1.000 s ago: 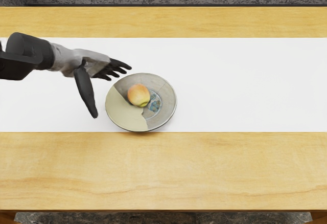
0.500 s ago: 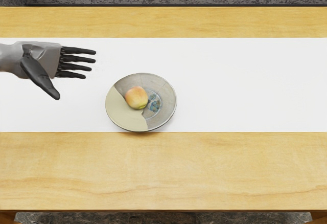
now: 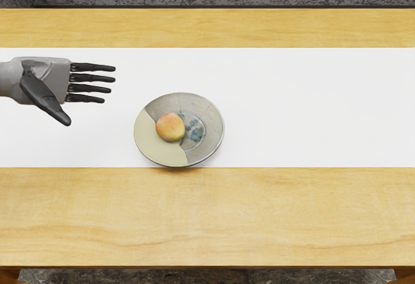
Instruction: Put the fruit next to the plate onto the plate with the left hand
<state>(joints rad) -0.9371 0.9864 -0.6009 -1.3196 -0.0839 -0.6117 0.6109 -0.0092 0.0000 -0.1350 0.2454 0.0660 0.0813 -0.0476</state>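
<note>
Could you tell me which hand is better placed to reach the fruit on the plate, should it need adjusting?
Left. The left hand hovers open just left of the plate, where the fruit lies; the right arm is out of view.

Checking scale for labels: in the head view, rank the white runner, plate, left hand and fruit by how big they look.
1. white runner
2. plate and left hand, about alike
3. fruit

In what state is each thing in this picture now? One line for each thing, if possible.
left hand, open, fingers spread, holding nothing, left of the plate
fruit, lying on the plate, not held
plate, flat on the white runner, carrying the fruit
white runner, flat on the wooden table
</note>
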